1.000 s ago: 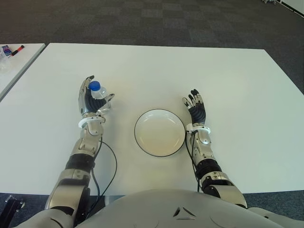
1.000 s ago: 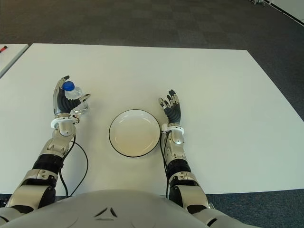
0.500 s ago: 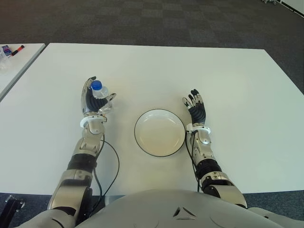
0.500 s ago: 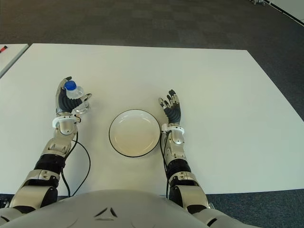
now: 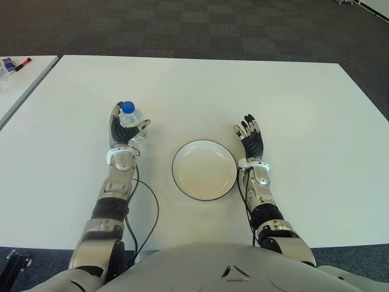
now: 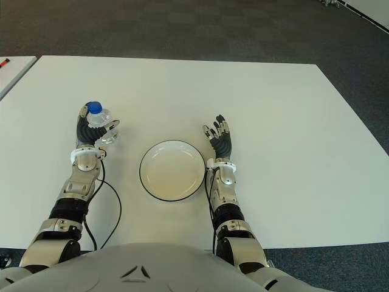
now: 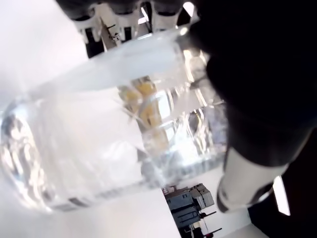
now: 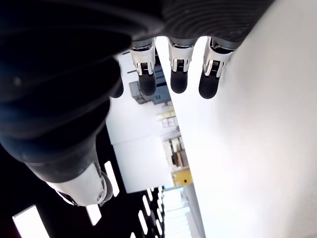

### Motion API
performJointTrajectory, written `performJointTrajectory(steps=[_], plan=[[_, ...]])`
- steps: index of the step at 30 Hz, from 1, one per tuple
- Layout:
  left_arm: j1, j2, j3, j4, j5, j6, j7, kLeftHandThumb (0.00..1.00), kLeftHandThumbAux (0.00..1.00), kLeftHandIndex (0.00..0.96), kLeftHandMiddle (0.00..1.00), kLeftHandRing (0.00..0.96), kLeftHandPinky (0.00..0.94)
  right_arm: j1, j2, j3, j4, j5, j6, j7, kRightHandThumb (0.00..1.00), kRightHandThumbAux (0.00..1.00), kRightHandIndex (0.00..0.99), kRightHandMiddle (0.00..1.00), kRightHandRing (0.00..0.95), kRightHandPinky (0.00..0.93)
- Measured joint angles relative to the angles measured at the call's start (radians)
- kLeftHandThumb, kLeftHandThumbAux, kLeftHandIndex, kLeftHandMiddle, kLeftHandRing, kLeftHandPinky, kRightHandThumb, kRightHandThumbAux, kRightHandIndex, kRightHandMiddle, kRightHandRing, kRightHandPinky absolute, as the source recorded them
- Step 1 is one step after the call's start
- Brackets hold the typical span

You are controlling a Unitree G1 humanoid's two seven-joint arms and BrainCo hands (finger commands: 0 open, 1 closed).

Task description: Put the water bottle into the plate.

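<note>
A small clear water bottle [image 5: 129, 117] with a blue cap is upright in my left hand [image 5: 124, 128], whose fingers are still open around its body [image 7: 114, 148]. It sits left of the white plate [image 5: 204, 170], which has a dark rim and nothing in it, near the table's front middle. My right hand [image 5: 250, 139] shows just right of the plate, fingers spread and holding nothing [image 8: 171, 74].
The white table [image 5: 200, 85] stretches far behind and to the right. A second white table [image 5: 18, 79] at the far left carries markers [image 5: 17, 63]. A black cable [image 5: 146, 213] loops beside my left forearm. Dark carpet lies beyond.
My left hand, with the bottle in it, has shifted rightward toward the plate and slightly away from me. The right hand and the plate have stayed put.
</note>
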Motion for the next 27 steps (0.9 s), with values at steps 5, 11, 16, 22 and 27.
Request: performJointTrajectory(steps=[5,11,16,22,27], plan=[[0.000,-0.023,0.016,0.000,-0.049,-0.026,-0.039,0.000,0.870,0.116,0.105,0.083,0.088,0.000,0.000,0.000,0.000,0.000,0.000,0.001,0.000,0.788,0.086,0.069,0.053,0.104],[0.000,-0.028,0.032,0.000,-0.080,-0.035,-0.065,0.000,0.871,0.111,0.102,0.082,0.094,-0.001,0.000,0.000,0.000,0.000,0.000,0.001,0.000,0.790,0.084,0.067,0.052,0.103],[0.000,-0.028,0.042,0.003,-0.094,-0.042,-0.072,0.000,0.886,0.116,0.109,0.088,0.112,-0.001,0.000,-0.001,0.001,0.001,0.000,0.001,0.000,0.791,0.079,0.065,0.050,0.101],[0.000,-0.035,0.059,0.013,-0.102,-0.065,-0.072,0.000,0.889,0.116,0.112,0.093,0.111,-0.001,0.000,-0.003,0.001,0.001,0.000,0.003,0.000,0.793,0.077,0.064,0.049,0.102],[-0.001,-0.043,0.060,0.018,-0.104,-0.076,-0.074,0.000,0.896,0.126,0.116,0.095,0.107,-0.001,0.000,-0.003,0.001,0.001,0.000,0.006,0.000,0.793,0.078,0.065,0.050,0.103]])
